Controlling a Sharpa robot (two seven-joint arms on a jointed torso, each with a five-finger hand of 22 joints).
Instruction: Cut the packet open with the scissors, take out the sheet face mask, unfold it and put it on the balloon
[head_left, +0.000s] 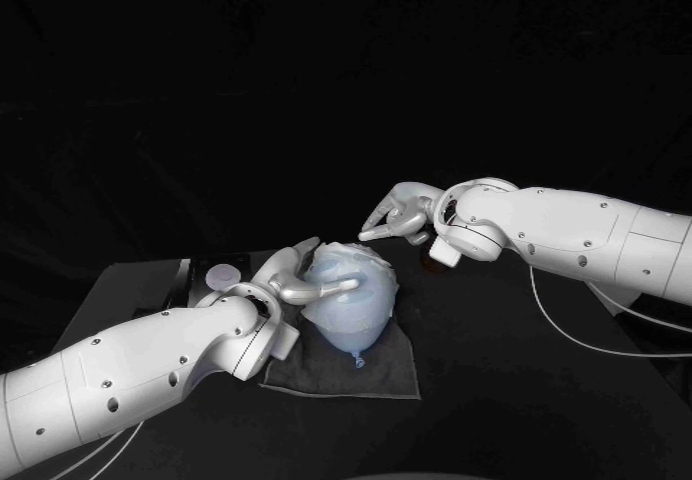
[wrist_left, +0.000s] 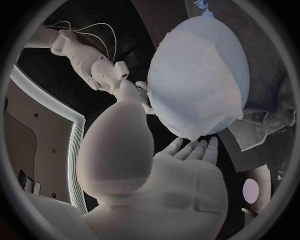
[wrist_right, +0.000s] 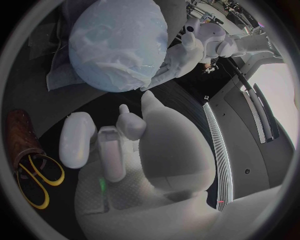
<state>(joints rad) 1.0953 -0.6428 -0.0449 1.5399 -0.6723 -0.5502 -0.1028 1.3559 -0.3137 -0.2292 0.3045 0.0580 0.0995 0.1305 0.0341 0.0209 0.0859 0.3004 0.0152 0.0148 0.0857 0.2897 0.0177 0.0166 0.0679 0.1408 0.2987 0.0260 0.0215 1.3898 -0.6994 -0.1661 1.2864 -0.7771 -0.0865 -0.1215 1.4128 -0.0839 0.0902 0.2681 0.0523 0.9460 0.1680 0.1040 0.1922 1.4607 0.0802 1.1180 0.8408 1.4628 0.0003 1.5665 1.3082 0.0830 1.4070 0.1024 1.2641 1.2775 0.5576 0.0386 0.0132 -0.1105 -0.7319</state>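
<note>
I note left hand (head_left: 293, 285) spread, a finger pressing the mask (head_left: 369, 277) on the balloon (head_left: 352, 330); right hand (head_left: 397, 218) slack, empty.

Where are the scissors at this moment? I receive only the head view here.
Observer: In the right wrist view the scissors sit in a brown holder, yellow handles sticking out, near the right hand.
Operator: And the packet, please?
Observer: The left wrist view shows what looks like the crumpled packet lying beside the balloon.
Operator: Does the right hand carry something?
Observer: No. The right wrist view shows its fingers apart with nothing between them.
</note>
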